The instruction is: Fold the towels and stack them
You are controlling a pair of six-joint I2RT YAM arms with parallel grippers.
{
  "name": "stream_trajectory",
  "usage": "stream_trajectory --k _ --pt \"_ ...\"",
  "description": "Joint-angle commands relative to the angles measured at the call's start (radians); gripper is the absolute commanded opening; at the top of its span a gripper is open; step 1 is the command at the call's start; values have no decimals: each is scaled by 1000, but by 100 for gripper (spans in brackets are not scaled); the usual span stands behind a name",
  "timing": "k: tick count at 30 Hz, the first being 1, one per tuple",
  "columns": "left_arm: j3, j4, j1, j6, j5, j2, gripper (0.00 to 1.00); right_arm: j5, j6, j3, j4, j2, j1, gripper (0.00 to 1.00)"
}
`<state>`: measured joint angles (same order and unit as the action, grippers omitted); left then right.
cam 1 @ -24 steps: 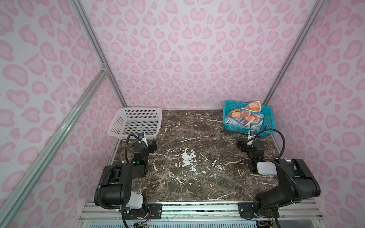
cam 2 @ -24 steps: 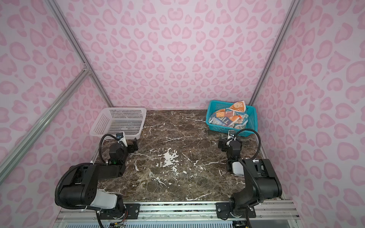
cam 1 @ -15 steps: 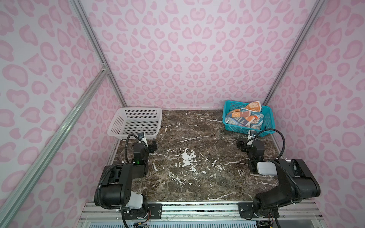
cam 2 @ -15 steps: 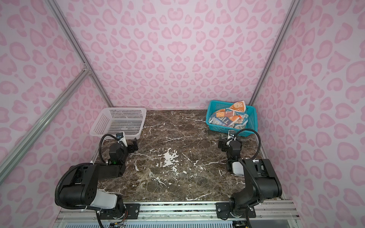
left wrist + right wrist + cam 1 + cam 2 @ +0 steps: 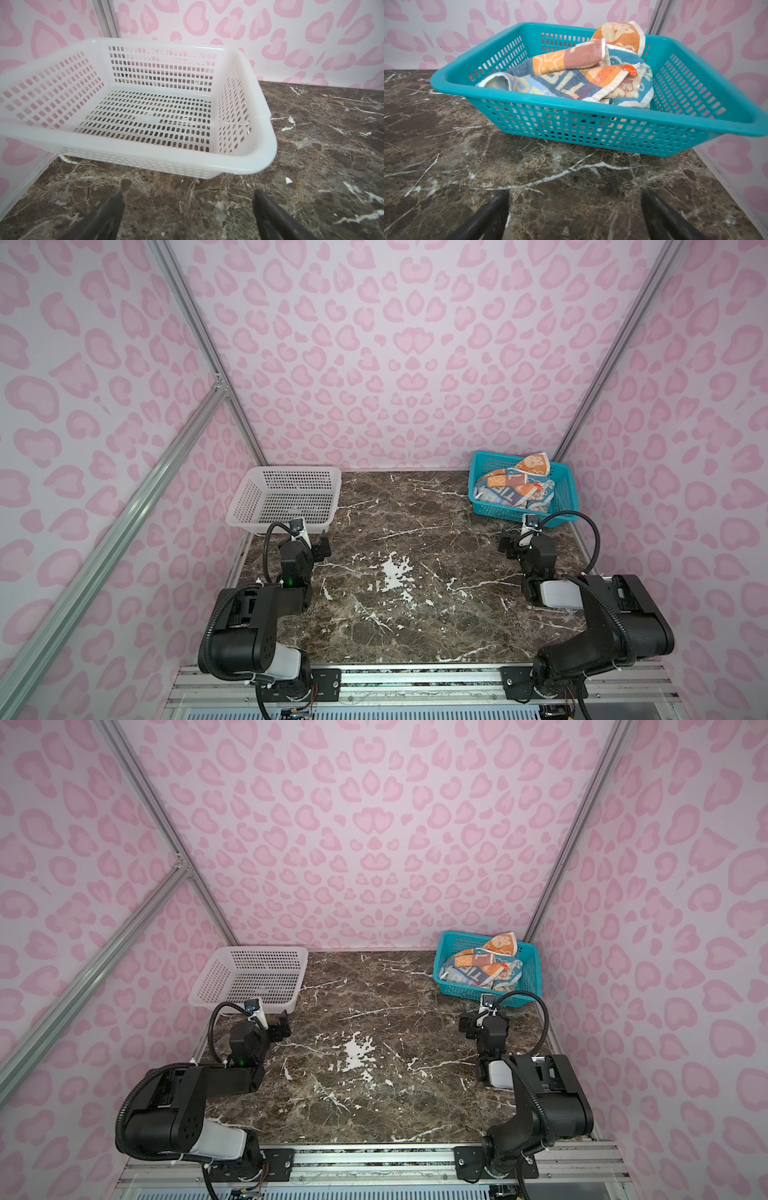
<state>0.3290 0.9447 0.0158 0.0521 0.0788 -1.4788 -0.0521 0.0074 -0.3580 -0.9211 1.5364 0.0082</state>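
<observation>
Start step, nothing folded yet. Towels [image 5: 571, 81] lie heaped in teal basket [image 5: 529, 99], far right corner of tabletop [image 5: 415, 522]. Right pincer [image 5: 575, 199] wide, empty, just before the basket. Left pincer [image 5: 188, 199] wide, empty, facing white basket [image 5: 124, 143]. Likely next: right arm reaches over the rim and pinches the top towel.

Tabletop [image 5: 415, 531] centre is bare, wide room to pass. White basket [image 5: 245, 497] fills far-left corner just ahead of left pincer [image 5: 188, 197], teal basket [image 5: 559, 489] w/ towels [image 5: 513, 489] far-right ahead of right pincer [image 5: 575, 196]. Walls [image 5: 374, 364] hem in both sides.
</observation>
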Motion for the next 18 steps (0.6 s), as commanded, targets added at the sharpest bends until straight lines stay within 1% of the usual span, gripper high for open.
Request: stream_trajectory --k 1,7,10,13,16,18 --pt "6 31 1 -3 -1 -1 97 -3 5 -4 -5 1 -1 99" --pt "-2 41 1 -4 -1 6 97 -6 2 6 -18 -5 -1 99" --pt "24 -38 0 3 21 54 97 7 -7 11 -11 -39 0 100" --pt "35 -112 -4 -3 24 127 97 -10 -13 -9 83 -107 12 100" --pt "43 -173 -14 -1 65 208 97 -21 -28 -48 203 -181 29 100" --pt "47 -180 -16 23 79 267 97 -12 -31 -76 272 -233 40 100"
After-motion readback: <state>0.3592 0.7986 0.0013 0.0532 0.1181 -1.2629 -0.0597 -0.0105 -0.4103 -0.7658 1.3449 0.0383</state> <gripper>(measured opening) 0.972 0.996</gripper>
